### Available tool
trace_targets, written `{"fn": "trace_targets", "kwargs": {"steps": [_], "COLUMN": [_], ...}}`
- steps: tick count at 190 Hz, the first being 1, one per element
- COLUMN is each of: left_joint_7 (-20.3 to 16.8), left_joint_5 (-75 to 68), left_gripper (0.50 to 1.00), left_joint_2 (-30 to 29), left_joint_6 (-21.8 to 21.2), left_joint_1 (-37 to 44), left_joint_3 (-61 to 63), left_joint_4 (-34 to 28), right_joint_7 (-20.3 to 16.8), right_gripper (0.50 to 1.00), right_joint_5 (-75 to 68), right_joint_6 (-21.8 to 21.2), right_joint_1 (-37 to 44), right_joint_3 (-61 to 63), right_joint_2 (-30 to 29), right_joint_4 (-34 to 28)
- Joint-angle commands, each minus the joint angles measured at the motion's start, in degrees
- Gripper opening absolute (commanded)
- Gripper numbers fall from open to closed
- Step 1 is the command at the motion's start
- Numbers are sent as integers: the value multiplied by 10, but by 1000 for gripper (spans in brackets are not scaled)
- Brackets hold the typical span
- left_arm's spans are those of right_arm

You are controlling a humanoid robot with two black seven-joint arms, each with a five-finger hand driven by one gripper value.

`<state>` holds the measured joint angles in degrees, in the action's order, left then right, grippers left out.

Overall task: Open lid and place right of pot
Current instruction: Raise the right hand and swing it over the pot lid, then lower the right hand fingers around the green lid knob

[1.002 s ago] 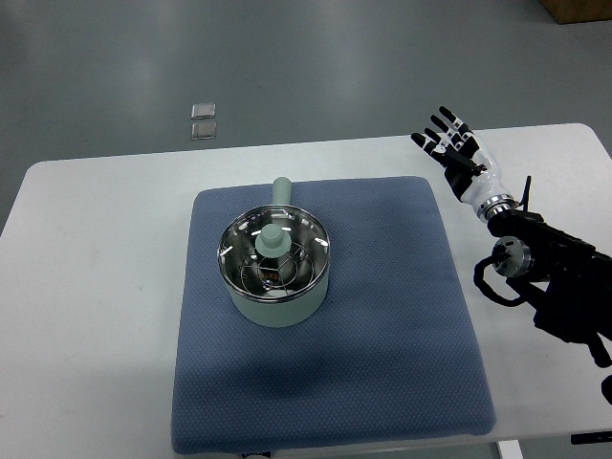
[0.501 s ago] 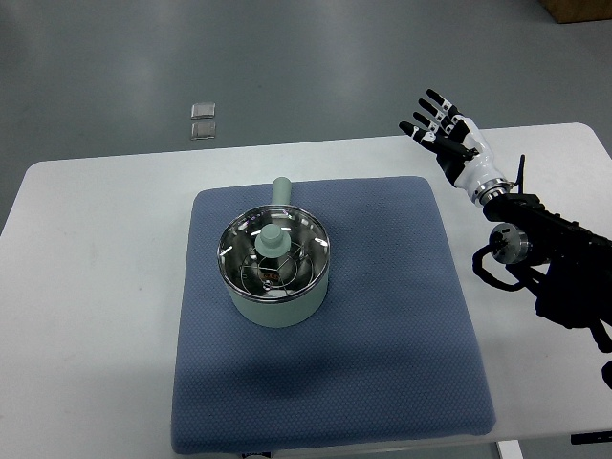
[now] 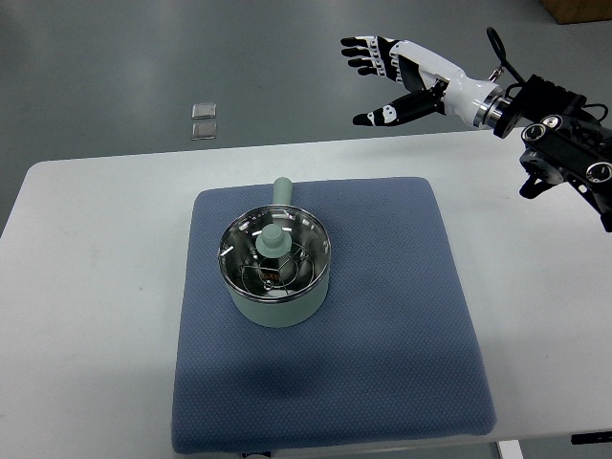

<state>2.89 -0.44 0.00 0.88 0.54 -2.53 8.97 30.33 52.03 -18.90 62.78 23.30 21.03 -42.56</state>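
I see a white table on grey floor, blue mat — pot on its back-left part, lid on, right hand fingers spread wide, empty, raised beyond the far edge.

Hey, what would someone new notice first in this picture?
Probably the right hand, raised beyond the table's far edge at top right with its fingers spread. Then the pale green pot, its glass lid still on, sitting on the back-left part of the blue mat.

Single top view, steep downward look — table
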Motion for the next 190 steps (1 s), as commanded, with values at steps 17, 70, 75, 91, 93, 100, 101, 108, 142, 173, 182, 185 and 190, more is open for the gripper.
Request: {"fn": "trace_targets", "kwargs": {"steps": [17, 70, 75, 91, 93, 100, 101, 108, 142, 173, 182, 185, 190], "left_joint_7": [0, 0, 0, 0, 0, 0, 0, 0, 0, 0, 0, 0, 0], "left_joint_5": [0, 0, 0, 0, 0, 0, 0, 0, 0, 0, 0, 0, 0], "left_gripper": [1000, 1000, 1000, 1000, 1000, 1000, 1000, 1000, 1000, 1000, 1000, 1000, 1000], "left_joint_2": [0, 0, 0, 0, 0, 0, 0, 0, 0, 0, 0, 0, 0], "left_joint_6": [0, 0, 0, 0, 0, 0, 0, 0, 0, 0, 0, 0, 0], "left_joint_1": [0, 0, 0, 0, 0, 0, 0, 0, 0, 0, 0, 0, 0], "left_joint_3": [0, 0, 0, 0, 0, 0, 0, 0, 1, 0, 0, 0, 0], "left_joint_4": [0, 0, 0, 0, 0, 0, 0, 0, 0, 0, 0, 0, 0], "right_joint_7": [2, 7, 8, 8, 8, 9, 9, 9, 13, 17, 17, 17, 17], "right_gripper": [911, 907, 907, 905, 905, 905, 905, 905, 905, 905, 903, 903, 903], "right_joint_5": [138, 234, 241, 279, 286, 303, 310, 329, 395, 411, 414, 415, 419], "right_joint_6": [-47, -71, -70, -71, -71, -71, -71, -71, -72, -71, -71, -71, -71], "right_joint_1": [85, 214, 222, 253, 255, 263, 265, 270, 289, 297, 296, 296, 295], "right_joint_3": [-54, -179, -186, -211, -214, -222, -225, -233, -280, -306, -308, -308, -308], "right_joint_2": [19, -2, -7, -27, -29, -39, -41, -52, -108, -141, -144, -145, -146], "right_joint_4": [-67, -117, -120, -130, -132, -133, -134, -136, -141, -140, -139, -139, -137]}}
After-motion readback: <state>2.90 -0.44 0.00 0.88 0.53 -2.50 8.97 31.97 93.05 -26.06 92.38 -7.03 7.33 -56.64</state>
